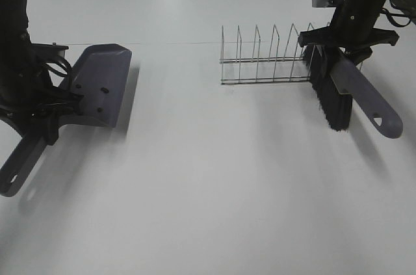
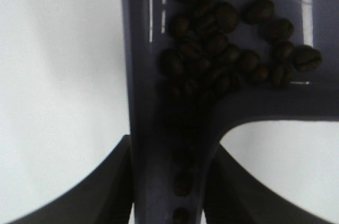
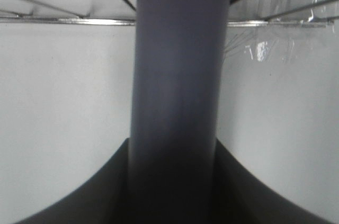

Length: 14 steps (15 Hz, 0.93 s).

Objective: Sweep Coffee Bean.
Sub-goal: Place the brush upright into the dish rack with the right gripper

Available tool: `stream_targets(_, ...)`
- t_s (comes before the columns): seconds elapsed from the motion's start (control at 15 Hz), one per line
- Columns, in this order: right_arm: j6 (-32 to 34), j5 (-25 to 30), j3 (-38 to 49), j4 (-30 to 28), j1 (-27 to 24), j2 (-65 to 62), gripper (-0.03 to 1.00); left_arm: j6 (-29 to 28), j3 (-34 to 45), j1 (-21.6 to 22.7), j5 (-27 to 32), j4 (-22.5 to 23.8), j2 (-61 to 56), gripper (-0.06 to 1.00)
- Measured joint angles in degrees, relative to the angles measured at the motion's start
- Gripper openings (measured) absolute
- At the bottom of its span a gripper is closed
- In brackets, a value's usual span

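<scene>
At the frame's left, the left hand (image 1: pixel 57 114) clamps the dustpan (image 1: pixel 97 83), the coffee bean (image 2: pixel 222 49) heaped inside; keep it level. Upper right, the right hand (image 1: pixel 344 44) clamps the brush (image 1: pixel 356 90).

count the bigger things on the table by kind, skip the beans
dustpan: 1
brush: 1
wire rack: 1
total: 3
</scene>
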Motion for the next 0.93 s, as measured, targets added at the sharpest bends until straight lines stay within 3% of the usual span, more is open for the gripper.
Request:
stream_targets(0.33, 0.06, 2.69, -15.47, -0.46, -0.06, 6.65, 0.30, 0.00, 0.00, 0.00, -0.23, 0.00, 0.00, 0.33)
stream_targets(0.87, 0.06, 2.46, -16.84, -0.34, -0.06, 8.77, 0.30, 0.00, 0.00, 0.00, -0.57, 0.00, 0.00, 0.33)
stream_targets(0.93, -0.29, 2.46, -16.84, 0.57, -0.06, 8.77, 0.39, 0.00, 0.00, 0.00, -0.57, 0.00, 0.00, 0.33)
